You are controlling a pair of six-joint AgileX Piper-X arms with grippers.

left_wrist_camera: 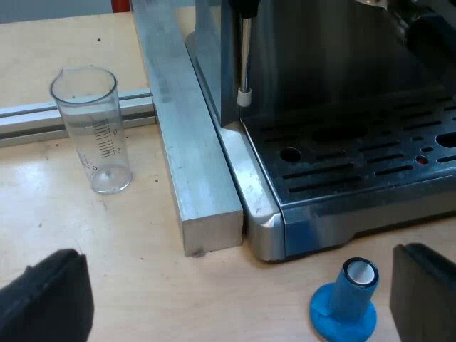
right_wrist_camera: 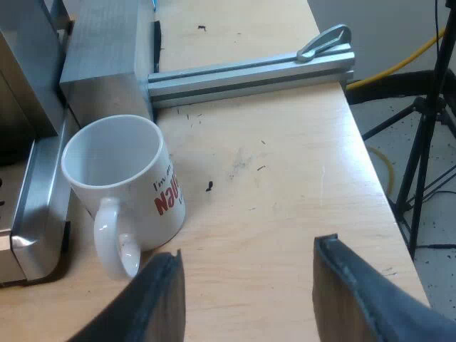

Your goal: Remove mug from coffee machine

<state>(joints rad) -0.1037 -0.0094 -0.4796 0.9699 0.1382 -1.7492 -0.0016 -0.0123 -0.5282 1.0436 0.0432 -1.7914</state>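
At the right gripper [right_wrist_camera: 246, 253]: fingers were spread wide, nothing between them, nothing held. Bare table [right_wrist_camera: 285, 178] showed through the gap. The mug [right_wrist_camera: 125, 178] was close ahead but off the gap's line, just past the finger [right_wrist_camera: 160, 299] on the machine side. No contact that I could see. It stood upright on the table, empty, white, with red lettering on its wall. Its handle [right_wrist_camera: 114, 246] pointed back towards the gripper. The mug was off the machine [right_wrist_camera: 25, 78] and just beside the steel side of its base; touching or a thin gap, couldn't tell. Behind the mug sat a metal block [right_wrist_camera: 100, 64], with a rail [right_wrist_camera: 249, 71] running from it to the table edge. Past that edge stood a tripod [right_wrist_camera: 427, 89].

At the left gripper [left_wrist_camera: 242, 285]: also wide open, holding nothing. A blue tamper [left_wrist_camera: 345, 303] stood on the table between the fingers, near one of them, not touching it. Beyond it was the machine's front corner with the slotted drip tray [left_wrist_camera: 356, 153]. A steam wand [left_wrist_camera: 244, 57] hung over the tray's corner. A metal bar [left_wrist_camera: 189, 142] lay along the machine's side, tight against it. Across the bar a measuring glass [left_wrist_camera: 96, 132] stood upright and empty on the table, apart from the bar.
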